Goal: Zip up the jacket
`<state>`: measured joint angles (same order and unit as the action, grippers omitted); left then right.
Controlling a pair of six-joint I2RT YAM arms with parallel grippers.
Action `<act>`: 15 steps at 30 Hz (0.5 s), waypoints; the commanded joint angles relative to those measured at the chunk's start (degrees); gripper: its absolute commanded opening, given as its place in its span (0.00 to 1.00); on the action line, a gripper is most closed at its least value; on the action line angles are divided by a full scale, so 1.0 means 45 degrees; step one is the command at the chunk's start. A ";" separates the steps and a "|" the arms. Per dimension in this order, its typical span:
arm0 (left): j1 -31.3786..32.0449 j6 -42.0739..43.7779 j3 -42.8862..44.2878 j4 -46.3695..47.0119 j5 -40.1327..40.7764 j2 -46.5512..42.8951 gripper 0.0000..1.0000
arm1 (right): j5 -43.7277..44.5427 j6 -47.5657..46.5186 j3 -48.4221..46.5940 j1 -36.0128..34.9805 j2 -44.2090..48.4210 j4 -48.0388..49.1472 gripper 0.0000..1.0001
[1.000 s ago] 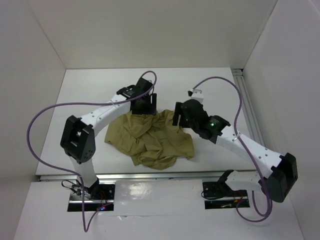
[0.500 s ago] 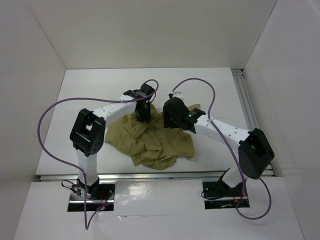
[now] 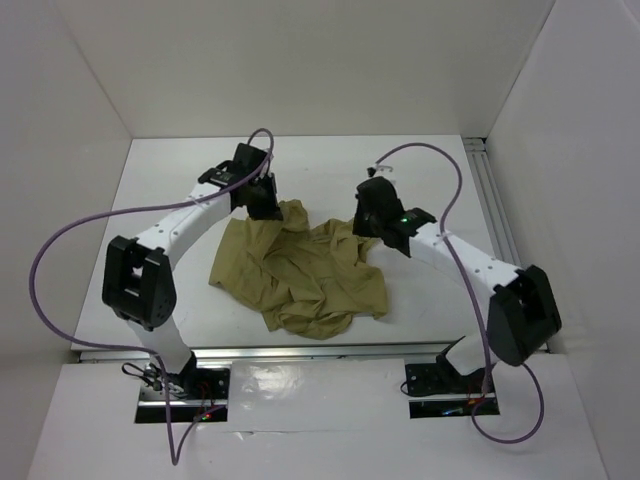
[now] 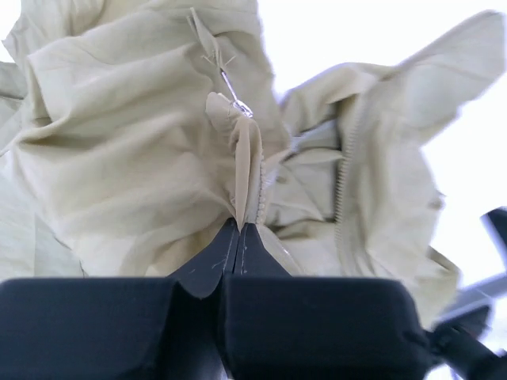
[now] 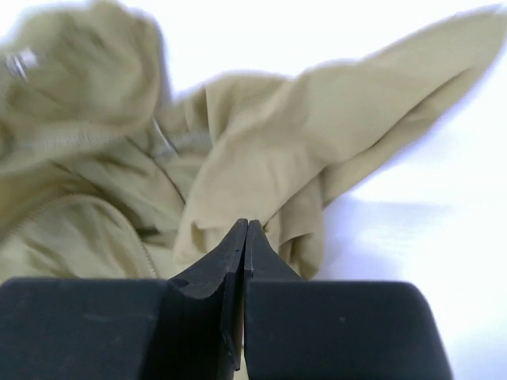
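Note:
The olive-tan jacket lies crumpled on the middle of the white table. My left gripper is at its far left edge. In the left wrist view that gripper is shut on an upright fold of the jacket along a zipper edge. A metal zipper pull shows above the fold, and a row of zipper teeth runs down to the right. My right gripper is at the far right edge. It is shut above the jacket, holding nothing.
White walls enclose the table on the left, back and right. An aluminium rail runs along the right side. Purple cables loop above both arms.
Both grippers have closed, the left one on the jacket's far edge. The left arm has pulled back to the left and the right to the right.

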<state>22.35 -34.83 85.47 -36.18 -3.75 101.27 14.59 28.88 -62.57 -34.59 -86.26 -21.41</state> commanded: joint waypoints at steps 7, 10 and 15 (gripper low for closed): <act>-0.1254 -0.0911 -0.3322 0.3932 -0.3325 -0.2876 0.00 | 0.0008 0.0398 0.2026 0.2021 0.4031 0.0558 0.00; -0.1373 -0.1575 -0.4787 0.4893 -0.4047 -0.3013 0.00 | -0.1477 0.0204 0.2400 0.1946 0.4032 0.0402 0.00; -0.1802 -0.3076 -0.7388 0.6923 -0.4422 -0.4085 0.00 | -0.1252 -0.0596 0.0820 -0.0373 0.2787 0.0091 0.57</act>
<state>15.31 -43.05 56.77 -12.78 -20.62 87.07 10.72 29.02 -53.78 -30.79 -71.46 -20.49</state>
